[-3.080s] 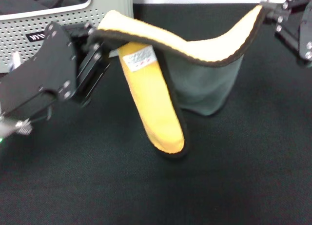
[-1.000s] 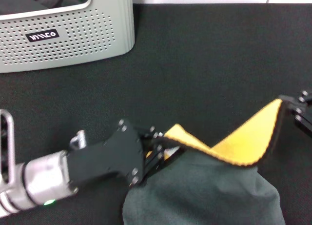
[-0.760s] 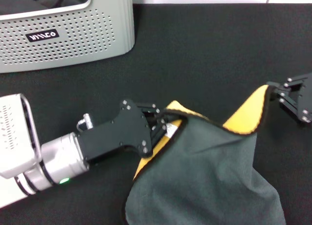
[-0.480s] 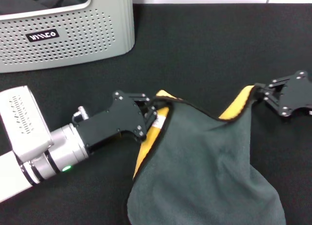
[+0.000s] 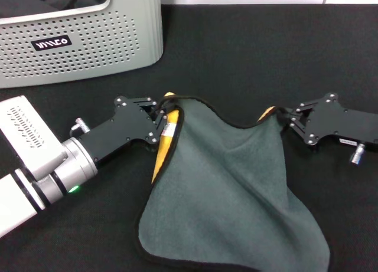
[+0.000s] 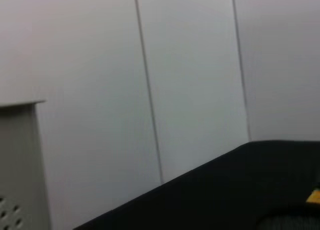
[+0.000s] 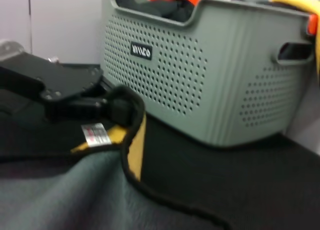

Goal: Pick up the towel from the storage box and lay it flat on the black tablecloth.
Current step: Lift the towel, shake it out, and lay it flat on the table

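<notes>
The head camera looks forward and steeply down over the black tablecloth, with the storage box at its upper left. The left wrist camera sits low, facing a pale wall beyond the table's edge. The right wrist camera sits close above the towel, facing the box. It shares box and towel with the head view.

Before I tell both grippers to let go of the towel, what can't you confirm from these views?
- The towel's near edge: cut off by the head view's bottom edge, so full flatness is unconfirmed.
- Its yellow underside: hidden beneath the grey-green side except near the two grippers.
- The right gripper's held corner: mostly covered by the gripper.
- The storage box's contents: cut off in the head view, dark and unclear in the right wrist view.
- The left wrist view shows mainly wall.
</notes>
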`<state>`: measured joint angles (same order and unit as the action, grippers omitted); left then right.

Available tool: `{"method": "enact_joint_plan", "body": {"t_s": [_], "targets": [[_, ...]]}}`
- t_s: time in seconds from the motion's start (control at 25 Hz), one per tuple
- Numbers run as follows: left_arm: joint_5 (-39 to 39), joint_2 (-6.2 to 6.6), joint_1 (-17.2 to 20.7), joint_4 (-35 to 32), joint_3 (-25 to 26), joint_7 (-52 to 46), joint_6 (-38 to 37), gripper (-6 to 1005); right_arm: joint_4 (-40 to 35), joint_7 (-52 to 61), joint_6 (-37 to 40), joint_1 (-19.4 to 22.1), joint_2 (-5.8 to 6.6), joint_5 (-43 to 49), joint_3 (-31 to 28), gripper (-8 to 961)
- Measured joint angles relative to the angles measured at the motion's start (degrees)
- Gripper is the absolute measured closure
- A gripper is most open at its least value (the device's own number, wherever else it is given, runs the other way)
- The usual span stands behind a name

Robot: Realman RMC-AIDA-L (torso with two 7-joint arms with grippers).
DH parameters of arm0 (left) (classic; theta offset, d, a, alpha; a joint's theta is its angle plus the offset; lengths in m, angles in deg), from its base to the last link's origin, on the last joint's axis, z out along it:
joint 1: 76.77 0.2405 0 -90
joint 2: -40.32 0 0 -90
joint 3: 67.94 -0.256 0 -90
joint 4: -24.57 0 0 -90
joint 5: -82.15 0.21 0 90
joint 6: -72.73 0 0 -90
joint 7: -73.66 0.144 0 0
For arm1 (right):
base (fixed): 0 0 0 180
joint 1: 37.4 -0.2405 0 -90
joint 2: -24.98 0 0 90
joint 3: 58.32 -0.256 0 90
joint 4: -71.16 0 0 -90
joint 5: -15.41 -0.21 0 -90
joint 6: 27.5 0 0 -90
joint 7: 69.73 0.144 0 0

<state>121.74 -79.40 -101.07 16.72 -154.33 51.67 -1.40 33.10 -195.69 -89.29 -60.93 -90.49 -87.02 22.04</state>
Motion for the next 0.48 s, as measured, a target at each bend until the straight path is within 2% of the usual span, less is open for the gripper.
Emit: {"method": "enact_joint_plan", "body": {"t_s": [0.16,0.48], "targets": [[-0.03,0.0,0.2,0.04,0.35,0.4,1.72,973,-0.35,-1.39,1.69,-0.15,-0.09,-3.81,2.39,935],[-0.02,0.31,1.36,-0.02,0.33,0.93,2.4,973,-1.07,-1.3,5.06,-0.66,-0.11,-4.06,2.67,934]]}}
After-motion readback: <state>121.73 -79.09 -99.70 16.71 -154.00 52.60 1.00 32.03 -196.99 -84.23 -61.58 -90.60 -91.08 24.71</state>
